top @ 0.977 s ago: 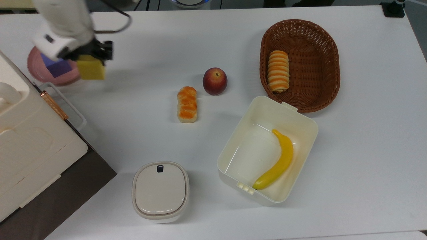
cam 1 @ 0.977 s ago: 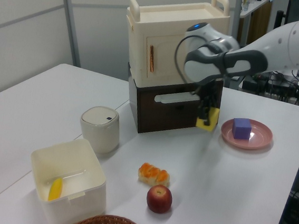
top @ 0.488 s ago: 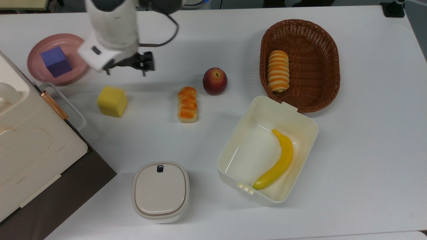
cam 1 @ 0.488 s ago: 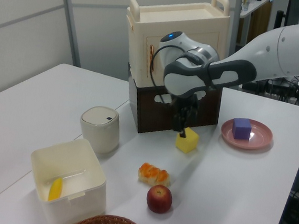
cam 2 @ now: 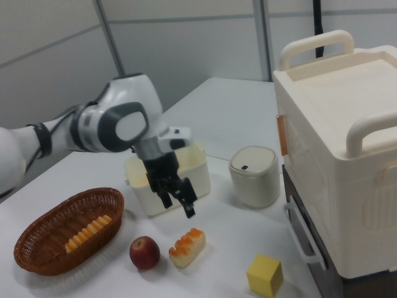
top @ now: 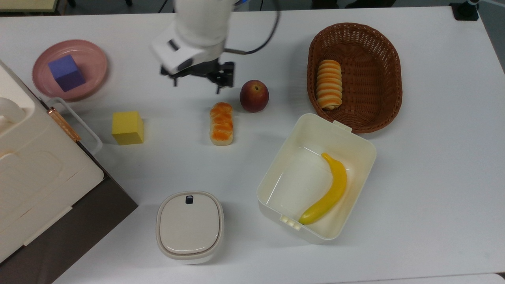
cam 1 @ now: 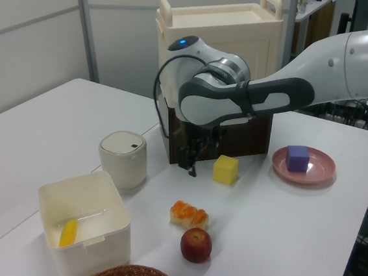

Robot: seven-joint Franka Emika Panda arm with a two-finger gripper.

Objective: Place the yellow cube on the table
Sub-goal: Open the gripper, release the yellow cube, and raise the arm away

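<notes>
Since the plain matte yellow foam-like cube [top: 127, 127] rests flat on the white matte surface [top: 434, 165], left of centre in the top view, the placement looks done. The cube stands alone, apart from the pink round plate [top: 91, 59] holding the smaller purple cube [top: 66, 73], and near the handle of the cream plastic cabinet [top: 35, 157] at the frame's left edge.

Handling, judged: likely light and slightly compressible, matte faces giving good friction, not fragile. Best hold would be across two opposite flat side faces, near mid-height.

The black two-finger claw [top: 197, 81] hangs in the upper middle of the top view, spread and holding nothing. It is well apart from the cube, to the cube's upper right in the top view, just up and left of the glazed orange bread loaf [top: 221, 123] and the red apple [top: 254, 96]. In the left view, claw [cam 1: 192, 163] sits left of cube [cam 1: 225, 169], raised off the surface.
</notes>
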